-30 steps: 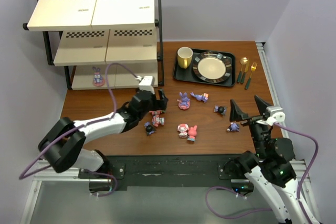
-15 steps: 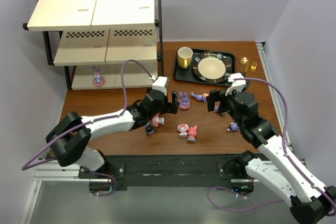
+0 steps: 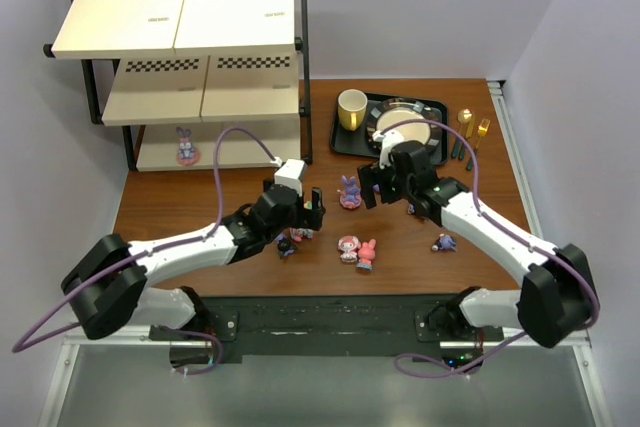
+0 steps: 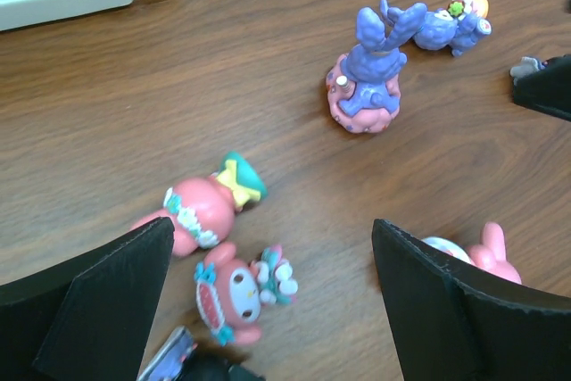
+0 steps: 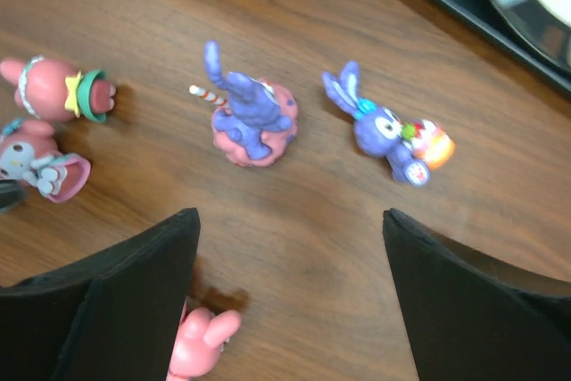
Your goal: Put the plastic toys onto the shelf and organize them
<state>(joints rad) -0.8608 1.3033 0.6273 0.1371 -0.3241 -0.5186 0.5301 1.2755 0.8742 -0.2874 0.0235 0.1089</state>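
The plastic toys lie scattered on the brown table. My left gripper (image 3: 303, 214) (image 4: 272, 234) hangs open over a pink bunny-eared toy (image 4: 234, 292); a second pink one (image 4: 201, 211) lies beside its left finger. My right gripper (image 3: 372, 190) (image 5: 290, 220) is open over bare wood, just short of a purple bunny on a pink base (image 5: 250, 118) (image 3: 350, 192) and a lying purple bunny (image 5: 393, 136). A pink bunny (image 5: 201, 341) sits by its left finger. One purple bunny (image 3: 185, 146) stands on the shelf's (image 3: 170, 22) bottom board.
More toys lie at the table's front: a pink pair (image 3: 357, 250), a dark one (image 3: 284, 245) and a purple one (image 3: 444, 242). A black tray (image 3: 345, 142) with a plate, a yellow mug (image 3: 351, 108) and gold cutlery (image 3: 470, 132) sit at the back right.
My right arm has swung from the right edge to the middle, above the purple bunnies. The left gripper went right, then back over the pink toys, and opened wider.
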